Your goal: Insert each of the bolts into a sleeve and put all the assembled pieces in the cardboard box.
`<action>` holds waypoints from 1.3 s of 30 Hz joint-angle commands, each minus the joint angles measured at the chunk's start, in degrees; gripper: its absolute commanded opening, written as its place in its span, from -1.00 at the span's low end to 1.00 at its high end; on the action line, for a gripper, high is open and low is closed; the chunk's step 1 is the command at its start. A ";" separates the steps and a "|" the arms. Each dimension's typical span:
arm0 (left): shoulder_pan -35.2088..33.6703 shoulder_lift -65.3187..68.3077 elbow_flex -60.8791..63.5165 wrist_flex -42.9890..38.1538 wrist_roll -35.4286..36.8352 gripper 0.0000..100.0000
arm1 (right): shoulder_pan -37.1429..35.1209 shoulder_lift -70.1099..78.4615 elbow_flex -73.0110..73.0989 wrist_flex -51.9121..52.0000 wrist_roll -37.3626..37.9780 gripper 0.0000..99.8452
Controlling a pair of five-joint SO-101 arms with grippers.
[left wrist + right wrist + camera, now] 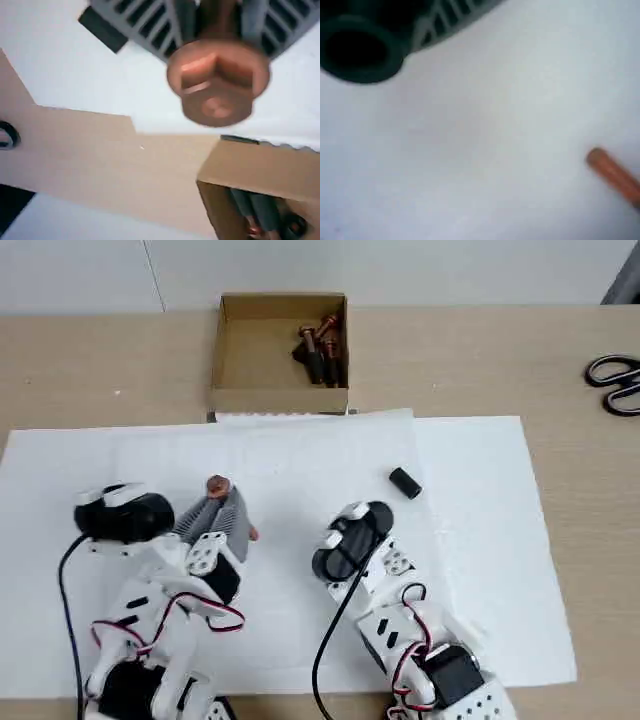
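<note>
High view, left gripper (222, 514): closed on a copper bolt (217, 486), whose head points toward the cardboard box (278, 398). The gripper is over the white paper (480, 570).
High view, right arm (352, 538): beside the left one, also over the paper. Its claw is hidden beneath the arm's own body here.
High view, loose sleeve (405, 482): black, lying on the paper just beyond the right arm and touching neither arm.
High view, box: stands on the table (100, 360) at the paper's far edge. The assembled pieces (322, 345) lie against the wall on the scissors' side.
High view, scissors (615, 383): at the table's edge, off the paper.
Left wrist view, bolt: its flanged hexagonal head faces the camera, clamped between two grey ribbed fingers (132, 20).
Left wrist view, beyond the bolt: the loose sleeve lies on the paper. A corner of the box shows with dark pieces inside, and one scissors loop sits at the frame's edge.
Right wrist view, right gripper (407, 37): it grips a second black tube, the held sleeve (356, 50). The open end faces the camera and a ribbed finger lies against it, which the high view hides.
Right wrist view, bolt: only its bare copper shank end shows, over the paper and well apart from the held sleeve.
</note>
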 commanded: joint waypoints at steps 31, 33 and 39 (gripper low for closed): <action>8.79 -0.62 2.68 -9.49 -0.62 -0.99 | -8.84 -0.57 -3.08 -1.54 -5.01 -1.00; 8.70 -0.62 4.26 -10.64 -0.62 -0.99 | -8.84 -0.57 -3.43 -1.54 -5.36 -1.00; 11.08 -0.62 5.93 -10.73 0.62 -0.99 | -8.84 -0.57 -3.60 -1.71 -5.54 -1.00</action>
